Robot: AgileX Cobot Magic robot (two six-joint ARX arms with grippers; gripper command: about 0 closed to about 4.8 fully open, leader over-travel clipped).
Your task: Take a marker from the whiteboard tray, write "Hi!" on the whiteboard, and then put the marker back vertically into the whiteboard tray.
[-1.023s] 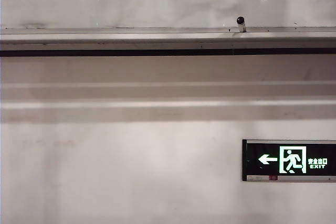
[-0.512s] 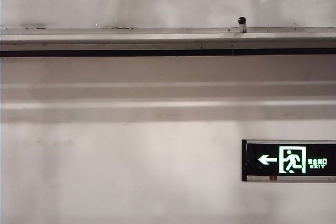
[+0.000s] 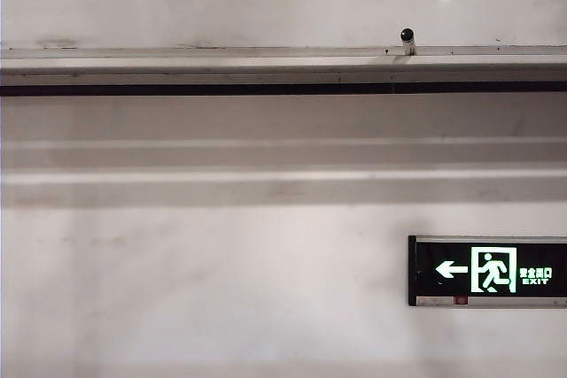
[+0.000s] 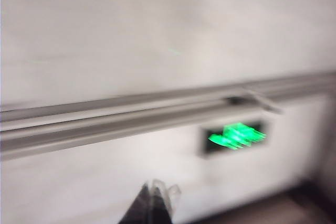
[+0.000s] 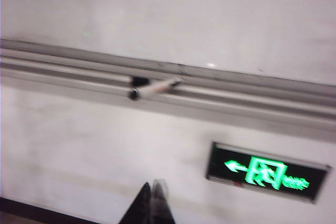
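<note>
The marker (image 3: 407,40), white with a black cap, stands upright in the whiteboard tray (image 3: 221,66), right of the middle, below the glossy whiteboard (image 3: 266,6). Neither gripper shows in the exterior view. In the right wrist view my right gripper (image 5: 152,186) is shut and empty, well away from the marker (image 5: 155,87) in the tray (image 5: 236,100). The left wrist view is blurred. There my left gripper (image 4: 153,186) has its fingers together with nothing in them, far from the tray (image 4: 105,124) and the smeared marker (image 4: 262,103).
A lit green exit sign (image 3: 487,270) hangs on the cream wall below the tray at the right. Pale horizontal mouldings (image 3: 266,174) run across the wall under the tray. A dark floor strip (image 5: 31,208) shows in the right wrist view.
Faint green glints and shadowy reflections on the whiteboard have faded. The marker stands in the same spot in the tray.
</note>
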